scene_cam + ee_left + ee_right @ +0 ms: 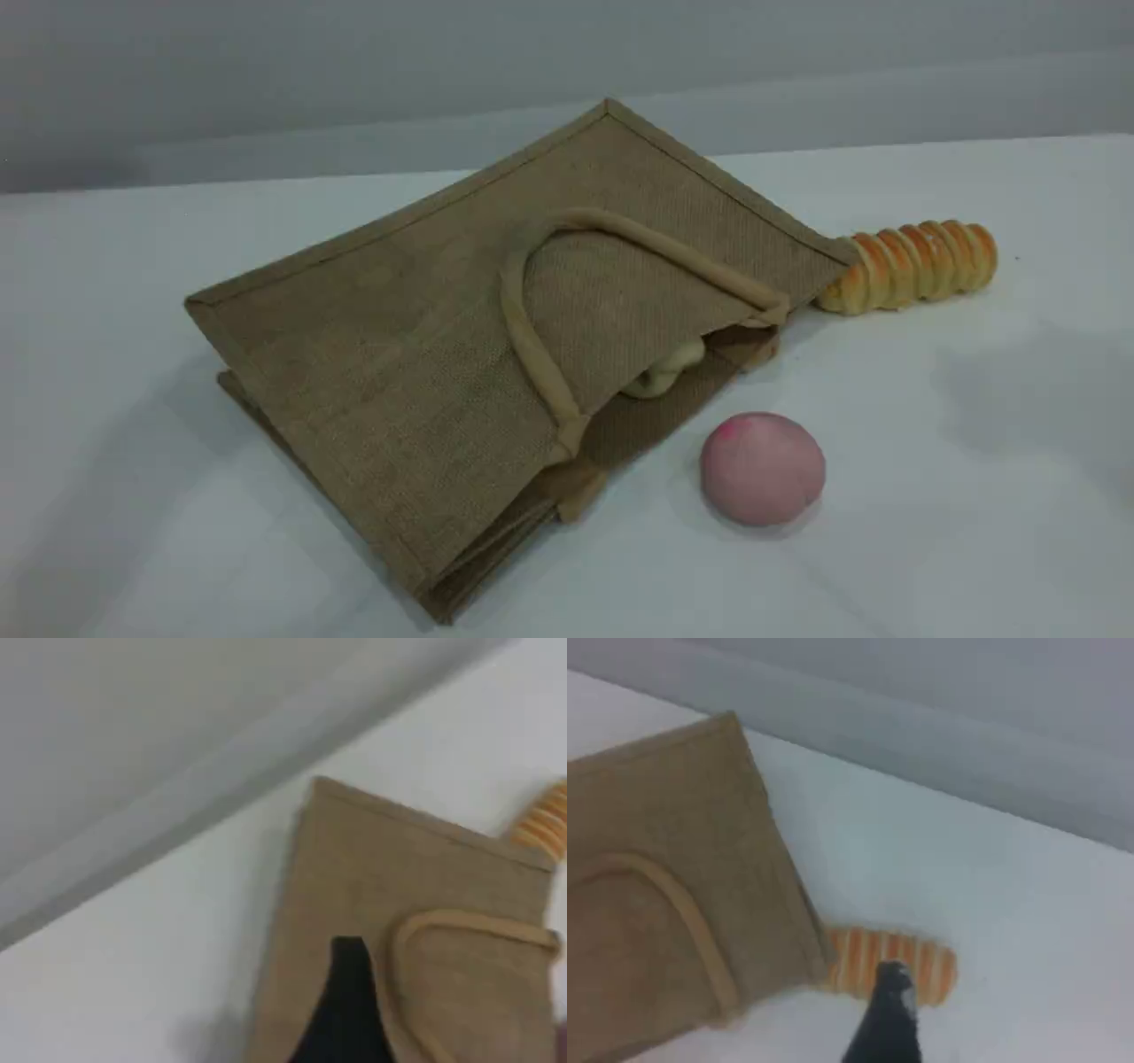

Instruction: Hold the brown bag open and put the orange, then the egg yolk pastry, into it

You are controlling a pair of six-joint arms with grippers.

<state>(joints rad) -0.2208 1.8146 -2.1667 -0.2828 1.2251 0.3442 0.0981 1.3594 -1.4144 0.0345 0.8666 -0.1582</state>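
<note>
The brown bag [416,372] lies flat on the white table, its beige rope handle [532,354] on top and its mouth facing right. A pale cream lump, the egg yolk pastry [666,368], peeks out of the mouth. The orange is hidden. Neither arm shows in the scene view. In the left wrist view a dark fingertip [347,1010] hangs above the bag [354,868], apart from it. In the right wrist view a dark fingertip [888,1019] hovers over the table beside the bag [656,859]. Nothing shows on either fingertip.
A pale pink ball [762,468] sits on the table just right of the bag's mouth. A long ridged golden bread roll [912,264] lies behind the bag's far right corner, also seen as the roll [545,826] and the roll [855,958]. A grey wall runs behind the table.
</note>
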